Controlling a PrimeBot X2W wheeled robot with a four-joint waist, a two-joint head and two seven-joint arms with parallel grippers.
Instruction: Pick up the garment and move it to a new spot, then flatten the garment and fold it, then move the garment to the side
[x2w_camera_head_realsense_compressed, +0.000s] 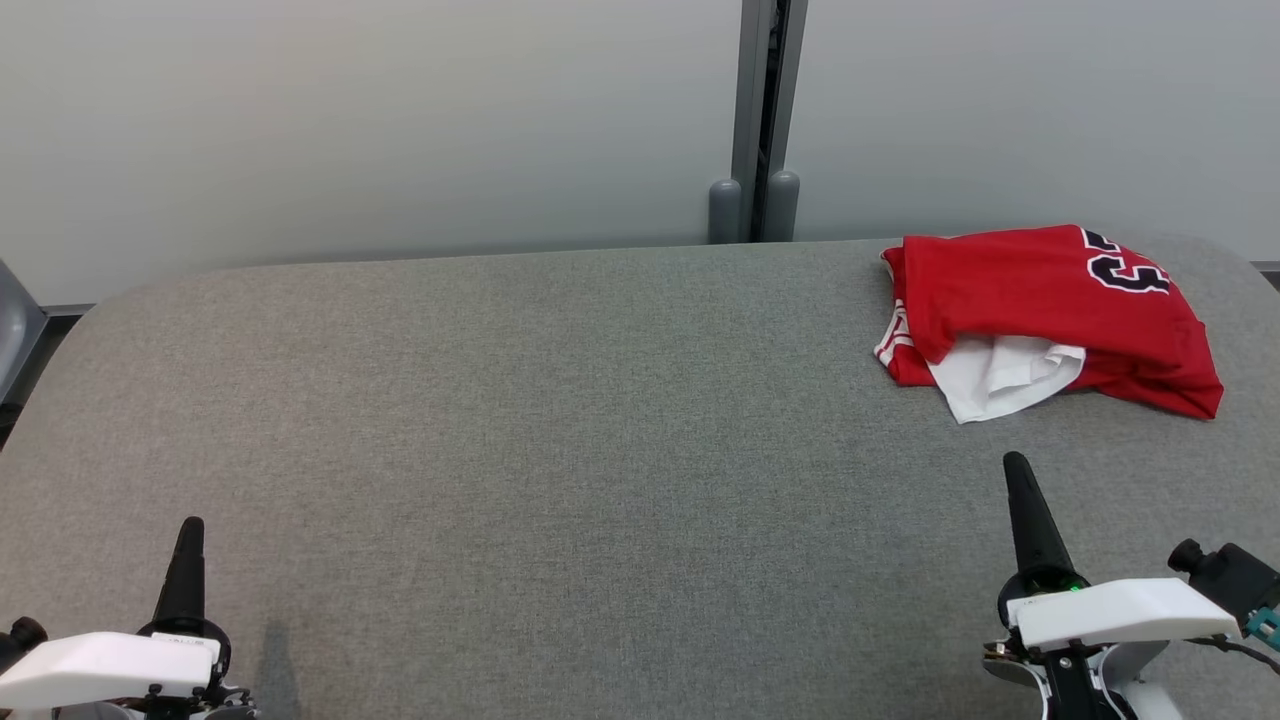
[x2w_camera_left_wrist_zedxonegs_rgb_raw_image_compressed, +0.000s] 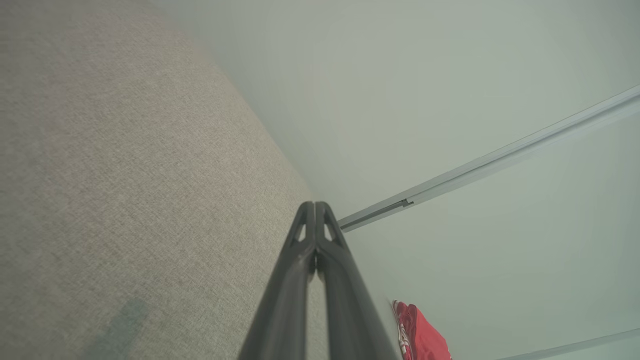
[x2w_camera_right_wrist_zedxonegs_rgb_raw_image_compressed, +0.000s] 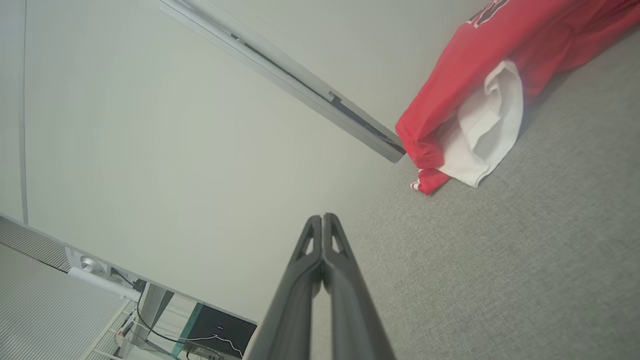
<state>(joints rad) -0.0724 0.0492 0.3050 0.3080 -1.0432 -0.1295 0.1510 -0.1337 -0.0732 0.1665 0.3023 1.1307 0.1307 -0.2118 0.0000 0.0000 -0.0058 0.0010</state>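
Grey table (x2w_camera_head_realsense_compressed: 500, 400), pale wall (x2w_camera_head_realsense_compressed: 400, 120) behind. Garment (x2w_camera_head_realsense_compressed: 1040, 300) sits bunched at far right, near the edge. Left gripper (x2w_camera_head_realsense_compressed: 192, 527) and right gripper (x2w_camera_head_realsense_compressed: 1016, 465): jaws together, empty. If you pinch only one loose layer, it likely unravels or drags off the edge.

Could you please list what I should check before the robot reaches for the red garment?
1. Target found: ok; the red garment lies at the far right of the table.
2. Lying flat: not ok; it is bunched, with white fabric showing.
3. Grasp readiness of the right claw: not ok; shut, empty.
4. Grasp readiness of the left claw: not ok; shut, empty, far from the cloth.
5. Path from right claw to garment: ok; bare table between.
6. Collar or hem nearest: cannot tell.
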